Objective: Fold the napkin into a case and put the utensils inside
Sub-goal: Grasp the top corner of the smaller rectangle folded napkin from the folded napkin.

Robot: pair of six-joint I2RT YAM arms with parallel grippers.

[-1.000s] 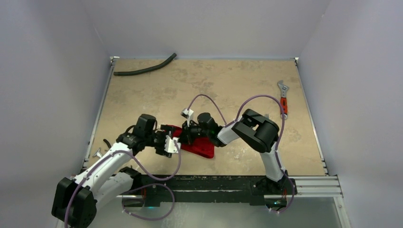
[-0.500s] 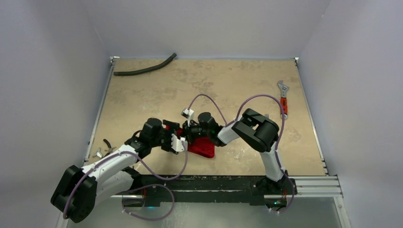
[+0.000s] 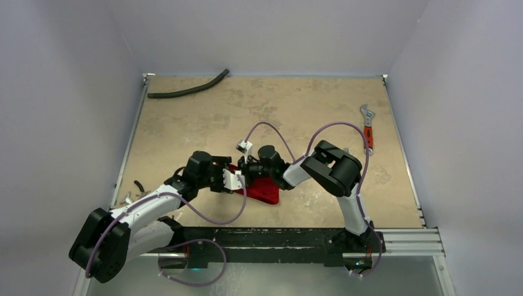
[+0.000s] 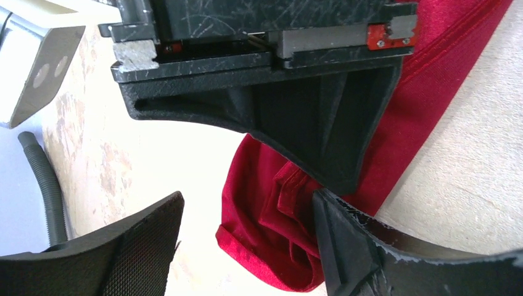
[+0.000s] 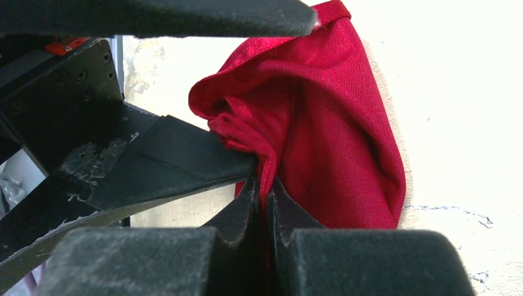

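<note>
Black curved ribbed hose (image 3: 188,91) lies in the far-left corner of the beige mottled worktop (image 3: 296,105), orange-handled steel wrench (image 3: 368,126) over by the right edge.

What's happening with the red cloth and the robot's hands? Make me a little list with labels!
napkin: red, bunched up, partly lying on the table, not neatly folded yet
right hand: shut, pinching a fold of the napkin
left hand: open, one finger on each side of the napkin's bunched end
utensils: small shiny pieces at the table's left edge, away from the napkin
wrench: orange handle, far right side
hose: black, curved, far left corner
</note>
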